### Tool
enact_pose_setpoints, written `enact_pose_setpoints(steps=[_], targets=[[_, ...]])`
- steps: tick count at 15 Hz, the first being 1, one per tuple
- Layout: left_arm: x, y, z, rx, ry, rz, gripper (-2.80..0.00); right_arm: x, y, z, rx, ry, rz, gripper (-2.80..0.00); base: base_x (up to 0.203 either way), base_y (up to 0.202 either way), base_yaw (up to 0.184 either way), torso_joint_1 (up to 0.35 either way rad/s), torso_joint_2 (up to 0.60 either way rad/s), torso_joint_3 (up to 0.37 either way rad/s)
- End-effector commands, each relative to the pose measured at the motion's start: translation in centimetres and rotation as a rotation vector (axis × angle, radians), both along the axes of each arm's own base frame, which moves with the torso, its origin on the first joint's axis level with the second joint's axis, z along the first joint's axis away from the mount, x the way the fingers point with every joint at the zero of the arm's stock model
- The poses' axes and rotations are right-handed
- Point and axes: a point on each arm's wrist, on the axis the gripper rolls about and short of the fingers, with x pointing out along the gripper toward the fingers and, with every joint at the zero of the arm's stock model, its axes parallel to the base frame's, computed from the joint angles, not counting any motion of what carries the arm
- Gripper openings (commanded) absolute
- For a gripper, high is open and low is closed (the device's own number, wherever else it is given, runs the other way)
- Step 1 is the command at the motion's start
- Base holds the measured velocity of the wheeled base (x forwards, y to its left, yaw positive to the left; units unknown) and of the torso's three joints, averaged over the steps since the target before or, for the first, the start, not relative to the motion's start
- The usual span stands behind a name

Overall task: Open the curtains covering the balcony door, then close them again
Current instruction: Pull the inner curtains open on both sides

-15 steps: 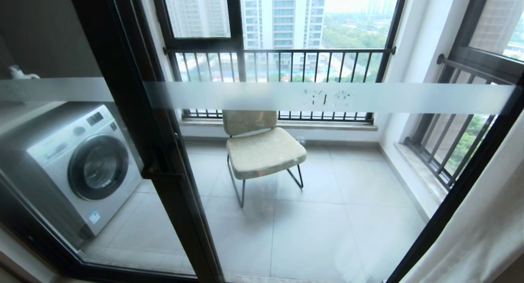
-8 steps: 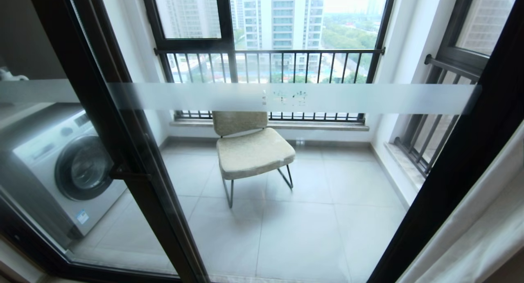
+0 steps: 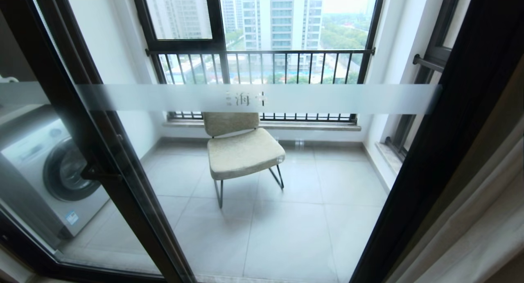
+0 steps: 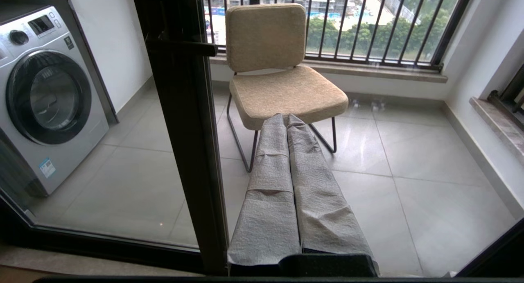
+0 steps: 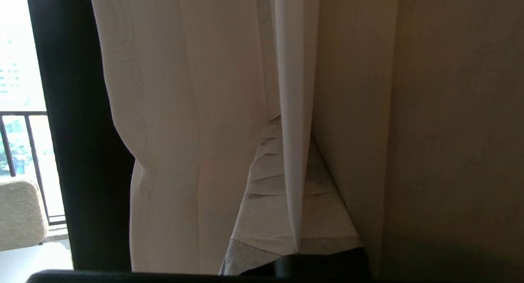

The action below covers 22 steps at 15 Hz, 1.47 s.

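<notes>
Curtains of pale beige-grey pleated fabric (image 5: 172, 152) are pinched between the cloth-covered fingers (image 5: 266, 180) of the right claw (image 5: 292, 123), one fold clamped edge-on. They hang bunched against the black-framed glass balcony door (image 3: 430, 152), at its right edge. The left claw (image 4: 286, 121), closed on nothing, points at a beige padded chair (image 4: 282, 86) beside a white washing machine (image 4: 45, 90).
</notes>
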Motion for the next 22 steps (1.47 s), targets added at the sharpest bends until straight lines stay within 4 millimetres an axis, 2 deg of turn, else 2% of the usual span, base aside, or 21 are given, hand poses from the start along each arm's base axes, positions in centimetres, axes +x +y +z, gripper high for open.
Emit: enact_pose_setpoints(steps=[1,9,13,18,22], targets=[[0.0,0.0,0.0,-0.001,-0.001,0.002,-2.8,-0.1,0.1,0.2,-0.004,-0.01,0.003,-2.8,0.0,0.0,0.0,0.0,0.0,0.0],[0.0,0.0,0.0,-0.001,-0.001,0.002,-2.8,-0.1,0.1,0.5,-0.007,-0.019,0.004,-2.8,0.0,0.0,0.0,0.0,0.0,0.0],[0.0,0.0,0.0,-0.001,-0.001,0.002,-2.8,-0.7,-1.3,1.2,-0.001,-0.037,-0.071,-2.8,0.0,0.0,0.0,0.0,0.0,0.0],[0.0,0.0,0.0,-0.001,-0.001,0.002,-2.8,-1.7,-1.6,1.4,-0.006,-0.042,-0.123,-2.8,0.0,0.0,0.0,0.0,0.0,0.0],[0.0,0.0,0.0,-0.001,0.0,0.002,-2.8,-2.5,-3.1,1.9,-0.01,-0.045,-0.21,-2.8,0.0,0.0,0.0,0.0,0.0,0.0]])
